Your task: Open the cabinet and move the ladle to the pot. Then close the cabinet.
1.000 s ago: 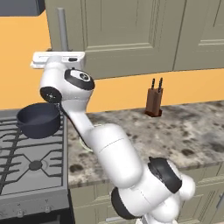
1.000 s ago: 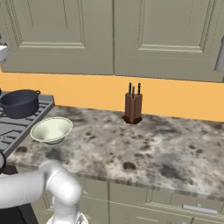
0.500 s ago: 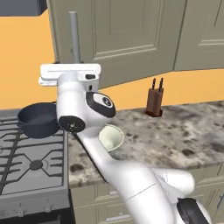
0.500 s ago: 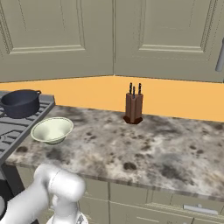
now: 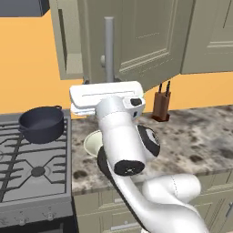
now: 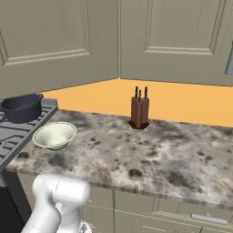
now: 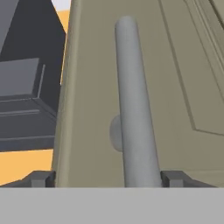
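The cabinet door point(image 5: 136, 41) stands partly swung out from the wall, and a dark slit of the cabinet's inside shows at its left edge. In the hand view its long grey bar handle point(image 7: 133, 109) runs up between my fingertips. My gripper point(image 7: 108, 179) is open, with only the left tip standing clear of the bar and the right one against it. From the left base view my white hand point(image 5: 107, 96) sits at the foot of the handle point(image 5: 109, 50). The dark pot point(image 5: 42, 124) point(image 6: 20, 108) rests on the stove's back burner. The ladle is hidden.
A pale cream bowl point(image 6: 53, 134) point(image 5: 92, 143) lies on the speckled counter beside the stove point(image 5: 27, 164). A wooden knife block point(image 5: 161, 105) point(image 6: 139, 111) stands against the orange wall. The swung door point(image 6: 54, 41) overhangs the counter's left part.
The cabinet door has swung further out toward me, its handle moving right and nearer. My arm has drawn back with it, and my hand stays at the handle.
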